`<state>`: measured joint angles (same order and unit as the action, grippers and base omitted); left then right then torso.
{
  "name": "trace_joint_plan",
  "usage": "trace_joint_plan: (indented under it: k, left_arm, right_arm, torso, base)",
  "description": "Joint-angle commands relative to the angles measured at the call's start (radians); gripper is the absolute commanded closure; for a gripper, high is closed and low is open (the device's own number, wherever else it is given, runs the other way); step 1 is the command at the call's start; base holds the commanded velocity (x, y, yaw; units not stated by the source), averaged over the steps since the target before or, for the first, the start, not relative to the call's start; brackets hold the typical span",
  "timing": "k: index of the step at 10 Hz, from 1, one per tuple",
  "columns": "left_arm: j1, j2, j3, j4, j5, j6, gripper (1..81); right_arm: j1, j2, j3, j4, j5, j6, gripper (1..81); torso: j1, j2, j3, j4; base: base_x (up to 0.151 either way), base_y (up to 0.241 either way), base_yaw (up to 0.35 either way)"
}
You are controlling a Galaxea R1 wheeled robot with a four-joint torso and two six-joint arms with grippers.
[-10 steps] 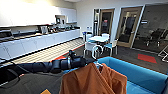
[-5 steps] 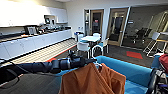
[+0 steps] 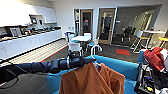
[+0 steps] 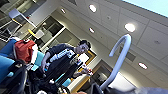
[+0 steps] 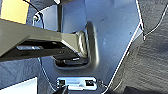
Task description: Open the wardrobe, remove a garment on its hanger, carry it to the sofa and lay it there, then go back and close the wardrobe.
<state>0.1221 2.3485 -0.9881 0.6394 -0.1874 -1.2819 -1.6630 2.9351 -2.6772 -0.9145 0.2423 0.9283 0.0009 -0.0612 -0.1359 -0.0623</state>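
White cabinets and a long kitchen counter (image 3: 27,41) run along the left wall in the head view, cluttered with small items too blurred to name. The left arm (image 3: 37,67) comes in from the left, dark and roughly level, with a cable looping under it. Its left gripper (image 3: 86,60) sits at the hanger's neck, clenched on the hanger (image 3: 94,51), a white hook that stands upright above it; the fingers themselves are hard to make out. The garment (image 3: 92,80), orange, hangs from that hanger, spread wide just in front of the camera and over the near edge of the sofa (image 3: 120,66), bright blue, right behind and below it. Cannot tell if the cloth touches the seat. Mid-room: a small white table with white chairs (image 3: 79,40), wooden doors behind. Right: a red bag (image 3: 155,57) at the sofa's end and a dark rack beside it. The left wrist view looks up at the ceiling lights, the hanger hook (image 4: 120,57) and a person (image 4: 62,60) in dark clothes holding a control rig. The right wrist view shows robot parts over grey carpet; the right gripper is open.
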Motion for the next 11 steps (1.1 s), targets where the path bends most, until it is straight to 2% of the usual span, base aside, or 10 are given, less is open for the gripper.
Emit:
trace_joint_plan:
  k: [1, 11]
  left_arm:
    - [-0.18, -0.015, 0.034, -0.006, -0.087, -0.008, 81.1]
    - [-0.18, -0.023, 0.037, -0.006, -0.083, -0.01, 81.1]
  right_arm:
    - [0.021, -0.008, -0.001, -0.009, -0.037, -0.002, 1.0]
    - [0.019, -0.003, -0.004, -0.009, -0.037, -0.003, 1.0]
  torso:
    - [0.0, 0.0, 0.0, 0.0]
    - [0.0, 0.0, 0.0, 0.0]
  base:
    - [0.0, 0.0, -0.254]
    - [0.0, 0.0, -0.254]
